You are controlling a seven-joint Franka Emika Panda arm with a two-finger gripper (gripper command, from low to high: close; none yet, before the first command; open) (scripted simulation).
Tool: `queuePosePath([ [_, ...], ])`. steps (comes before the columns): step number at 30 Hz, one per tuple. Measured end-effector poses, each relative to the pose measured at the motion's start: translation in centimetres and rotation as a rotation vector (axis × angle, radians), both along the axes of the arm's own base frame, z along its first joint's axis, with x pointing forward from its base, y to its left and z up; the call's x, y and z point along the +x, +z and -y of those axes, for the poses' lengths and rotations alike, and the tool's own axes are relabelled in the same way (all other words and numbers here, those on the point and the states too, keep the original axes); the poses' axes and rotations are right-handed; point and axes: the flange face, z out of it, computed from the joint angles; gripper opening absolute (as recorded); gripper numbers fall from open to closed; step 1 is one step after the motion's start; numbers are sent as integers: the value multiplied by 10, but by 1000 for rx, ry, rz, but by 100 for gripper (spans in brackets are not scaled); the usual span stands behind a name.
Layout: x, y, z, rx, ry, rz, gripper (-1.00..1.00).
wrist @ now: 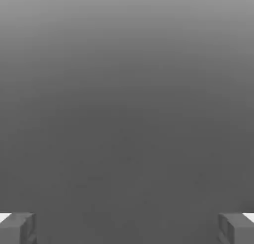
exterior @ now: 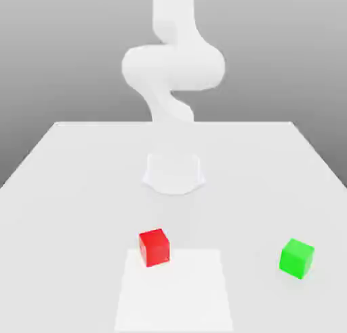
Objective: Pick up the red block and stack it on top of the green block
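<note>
A small bright red cube with plain smooth faces, the red block (exterior: pixel 154 247), rests on the flat white counter (exterior: pixel 68 189) toward the near edge of the exterior view, a little to that view's left of centre. It sits on the far corner of a paler square patch (exterior: pixel 175 294) marked on the counter surface, with one vertical edge turned toward the camera, so it stands slightly rotated rather than square-on.

A small bright green cube of about the same size, the green block (exterior: pixel 297 258), stands on the bare counter well apart from the red block, off toward the exterior view's right and at roughly the same depth. It too is turned a little on its base. The two blocks do not touch, and nothing rests on either of them.

Behind them, the white robot arm (exterior: pixel 173 60) rises from a round base (exterior: pixel 173 172) at the middle of the counter and bends up out of the top of the exterior view (its far end is out of sight there).

In the hand view, the end effector (wrist: pixel 127 228) shows only two grey fingertips (wrist: pixel 17 228), one at each side of the picture with a broad gap between them, so it is spread wide and holds nothing. Beyond them lies only plain grey background; neither block appears in that view.
</note>
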Motion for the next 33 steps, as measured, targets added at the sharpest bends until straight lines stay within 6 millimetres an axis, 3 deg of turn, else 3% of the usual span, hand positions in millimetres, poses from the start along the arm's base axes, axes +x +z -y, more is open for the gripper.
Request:
queuePosePath([
  [4,33,-99,7,-64,54,-150,0],
  [9,39,-225,20,-112,134,-339,0],
  [12,23,-300,28,-124,193,-458,0],
  [17,-28,-428,37,-118,306,-661,0],
  [19,-40,-468,37,-116,333,-703,0],
  [23,-46,-507,39,-116,338,-717,0],
  [24,-47,-514,39,-116,338,-718,-100],
  [30,-48,-517,39,-115,338,-719,-100],
  [33,-46,-503,39,-115,338,-718,-100],
])
